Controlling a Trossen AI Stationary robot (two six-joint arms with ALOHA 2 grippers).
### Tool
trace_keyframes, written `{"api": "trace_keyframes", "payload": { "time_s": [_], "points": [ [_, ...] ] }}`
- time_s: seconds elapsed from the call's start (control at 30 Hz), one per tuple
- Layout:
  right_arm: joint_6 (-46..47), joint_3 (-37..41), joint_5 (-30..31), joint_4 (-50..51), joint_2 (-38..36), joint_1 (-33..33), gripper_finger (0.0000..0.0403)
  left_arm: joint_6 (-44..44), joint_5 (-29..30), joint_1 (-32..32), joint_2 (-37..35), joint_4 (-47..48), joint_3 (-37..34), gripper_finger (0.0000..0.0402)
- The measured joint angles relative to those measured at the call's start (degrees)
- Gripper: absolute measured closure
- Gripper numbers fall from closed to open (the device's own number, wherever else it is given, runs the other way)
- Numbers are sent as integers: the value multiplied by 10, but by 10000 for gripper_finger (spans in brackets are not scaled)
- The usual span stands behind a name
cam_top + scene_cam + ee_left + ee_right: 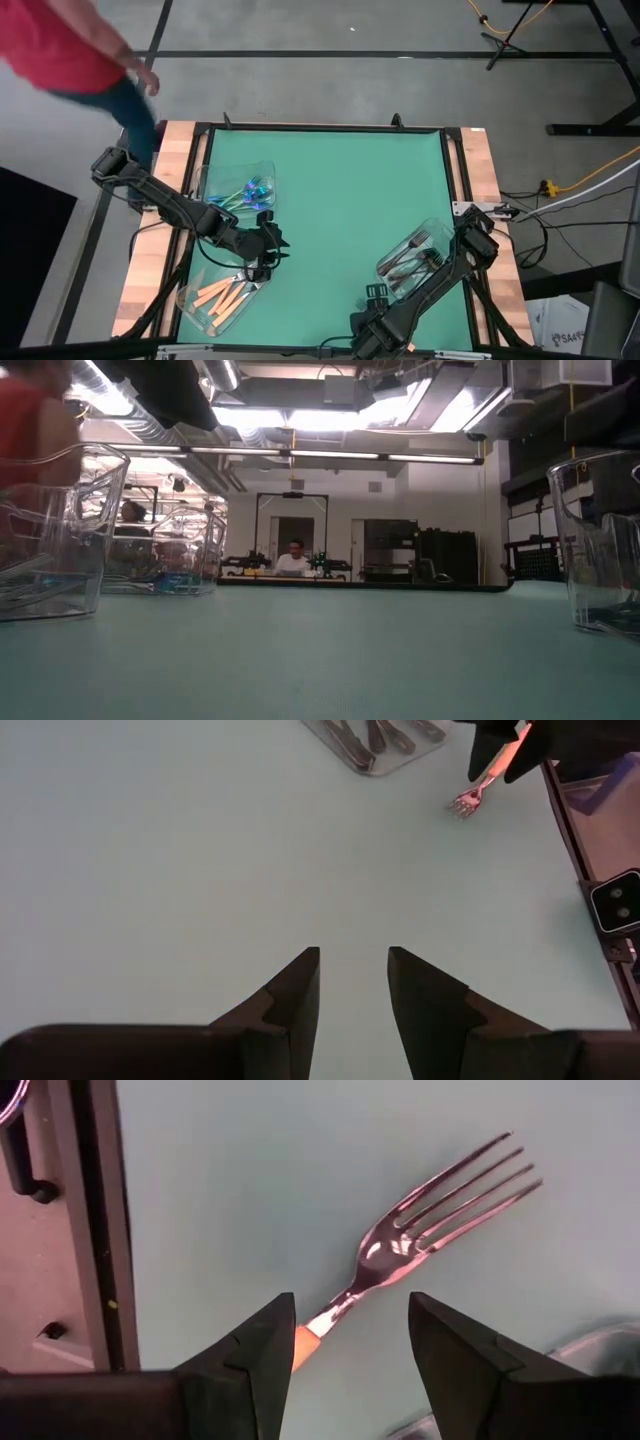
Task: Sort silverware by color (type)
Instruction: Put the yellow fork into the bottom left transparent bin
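Item 1: my right gripper (350,1312), fingers wide apart, clamping nothing; the orange-handled fork (400,1245) has its handle end just inside one finger, tines pointing away over the green mat (250,1180)
Item 2: my left gripper (353,960), at 10 o'clock from the right, fingers parted, empty
Item 3: dark forks (410,258) in a clear tray at 2 o'clock

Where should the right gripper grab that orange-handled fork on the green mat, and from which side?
Grip the fork by its slim orange handle, coming down from above with the fingers closing across its width. The tines fan out wide and point away, while the handle already runs between the open right gripper.
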State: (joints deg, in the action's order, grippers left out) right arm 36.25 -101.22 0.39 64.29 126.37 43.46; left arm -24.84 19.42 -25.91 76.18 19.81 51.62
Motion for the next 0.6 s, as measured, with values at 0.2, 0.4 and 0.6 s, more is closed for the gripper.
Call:
{"api": "trace_keyframes", "payload": {
  "time_s": [0.2,0.4,0.6],
  "points": [
    [1,21,0,-19,0,0,217,0,0,0,0,0,0,288],
    [0,25,0,-29,0,0,217,0,0,0,0,0,0,288],
    [-5,25,-5,-27,0,0,217,0,0,0,0,0,0,288]
  ]
}}
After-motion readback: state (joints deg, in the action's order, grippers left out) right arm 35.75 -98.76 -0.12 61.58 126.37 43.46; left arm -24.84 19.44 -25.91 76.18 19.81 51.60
